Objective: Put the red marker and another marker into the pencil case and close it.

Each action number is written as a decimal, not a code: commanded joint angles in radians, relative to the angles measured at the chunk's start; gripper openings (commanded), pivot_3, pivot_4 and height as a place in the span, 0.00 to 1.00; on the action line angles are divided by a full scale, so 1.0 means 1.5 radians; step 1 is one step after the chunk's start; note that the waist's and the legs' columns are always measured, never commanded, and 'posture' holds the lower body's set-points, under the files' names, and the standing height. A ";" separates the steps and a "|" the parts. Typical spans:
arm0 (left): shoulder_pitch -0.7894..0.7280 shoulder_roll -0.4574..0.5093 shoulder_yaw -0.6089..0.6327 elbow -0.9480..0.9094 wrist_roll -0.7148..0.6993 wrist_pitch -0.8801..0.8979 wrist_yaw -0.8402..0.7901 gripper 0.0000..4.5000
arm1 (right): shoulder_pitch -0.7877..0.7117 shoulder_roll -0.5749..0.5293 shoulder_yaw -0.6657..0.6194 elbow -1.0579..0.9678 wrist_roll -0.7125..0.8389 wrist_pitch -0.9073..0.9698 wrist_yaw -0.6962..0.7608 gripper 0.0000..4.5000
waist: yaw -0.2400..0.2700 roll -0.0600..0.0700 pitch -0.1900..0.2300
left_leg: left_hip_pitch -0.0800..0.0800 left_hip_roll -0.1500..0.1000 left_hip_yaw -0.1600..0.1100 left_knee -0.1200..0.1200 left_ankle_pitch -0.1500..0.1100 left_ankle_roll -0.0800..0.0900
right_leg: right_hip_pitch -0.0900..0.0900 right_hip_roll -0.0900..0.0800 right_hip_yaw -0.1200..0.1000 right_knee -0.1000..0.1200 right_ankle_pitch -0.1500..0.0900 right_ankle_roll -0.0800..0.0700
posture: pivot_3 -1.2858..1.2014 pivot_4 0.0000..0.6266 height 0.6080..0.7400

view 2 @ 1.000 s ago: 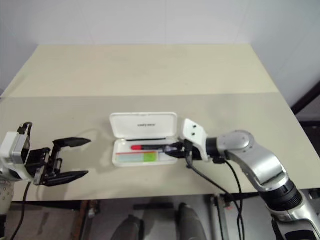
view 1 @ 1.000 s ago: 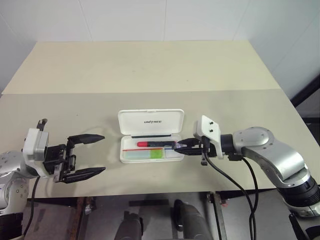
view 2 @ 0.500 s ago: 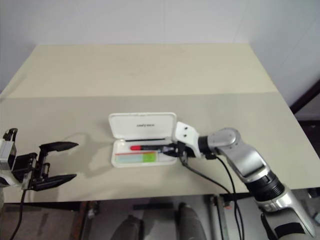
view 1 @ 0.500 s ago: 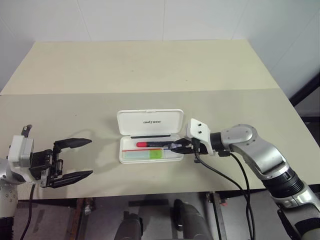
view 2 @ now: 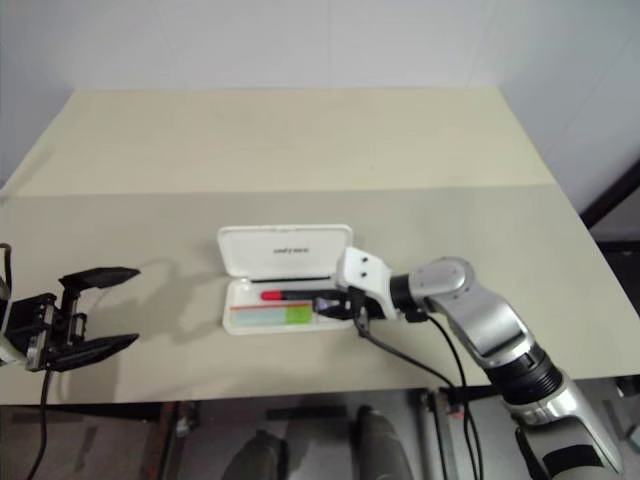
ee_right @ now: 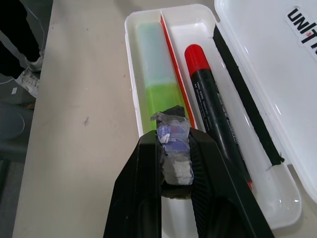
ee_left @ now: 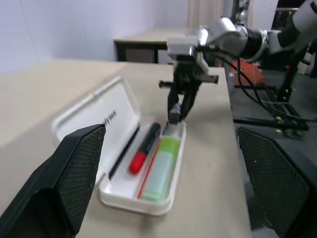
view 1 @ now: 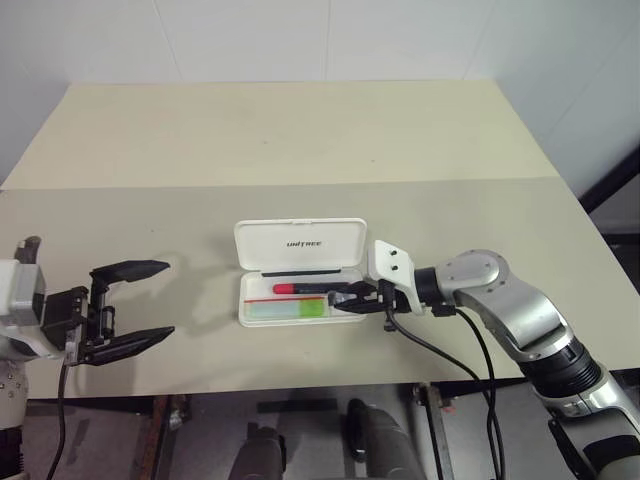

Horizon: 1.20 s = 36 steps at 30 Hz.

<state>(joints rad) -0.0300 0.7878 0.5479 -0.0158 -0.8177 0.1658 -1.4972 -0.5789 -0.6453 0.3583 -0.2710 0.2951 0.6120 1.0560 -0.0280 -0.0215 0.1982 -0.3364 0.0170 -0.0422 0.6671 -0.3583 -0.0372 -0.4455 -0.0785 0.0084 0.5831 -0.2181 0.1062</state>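
Note:
The white pencil case (view 1: 300, 244) lies open in the middle of the table, lid tipped back. The red marker (view 1: 300, 288) rests in its tray, and the green-and-clear block (view 1: 300, 309) lies in the strip nearer the front edge. My right gripper (view 1: 340, 298) is shut, its tips holding a small wrapped object just over the tray's right end, above the green end (ee_right: 161, 96) and beside the red marker (ee_right: 213, 109). My left gripper (view 1: 167, 299) stands open with nothing in it at the far left, well apart from the case.
The beige table (view 1: 300, 150) has a seam across its middle and wide bare room behind the case. Its front edge runs just below both grippers. A cable (view 1: 440, 345) trails from my right wrist over that edge.
My left gripper has drawn away to the left, staying open. The right gripper stays shut at the case's right end. The case, red marker and block have not moved.

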 commanded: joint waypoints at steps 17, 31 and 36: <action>0.069 0.058 0.049 0.035 -0.010 -0.037 -0.069 1.00 | -0.029 0.011 0.005 0.039 -0.035 -0.029 0.035 0.56 | 0.000 0.000 0.000 | 0.000 0.000 0.000 0.000 0.000 0.000 | 0.000 0.000 0.000 0.000 0.000 -0.001 | 0.52 0.24 1.00; 0.002 0.040 0.012 0.028 0.009 -0.044 0.016 1.00 | -0.023 -0.003 -0.070 -0.039 0.015 0.031 0.021 1.00 | 0.002 0.000 0.000 | 0.000 0.000 0.000 0.000 0.000 0.000 | 0.000 0.000 -0.001 0.001 0.000 -0.001 | 0.52 0.24 1.00; -0.071 0.013 -0.008 0.004 0.013 -0.023 0.113 1.00 | 0.012 -0.016 -0.156 -0.088 0.072 0.049 0.004 1.00 | 0.005 0.000 0.000 | 0.000 0.000 0.000 0.000 0.000 0.000 | 0.000 0.000 -0.001 0.000 0.000 0.000 | 0.52 0.24 1.00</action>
<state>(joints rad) -0.1152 0.8066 0.5341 0.0263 -0.8019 0.1289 -1.3748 -0.5644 -0.6644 0.1808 -0.3530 0.3610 0.6814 1.0763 -0.0212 -0.0222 0.1978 -0.3368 0.0170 -0.0427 0.6672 -0.3584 -0.0375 -0.4456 -0.0789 0.0075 0.5839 -0.2184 0.1057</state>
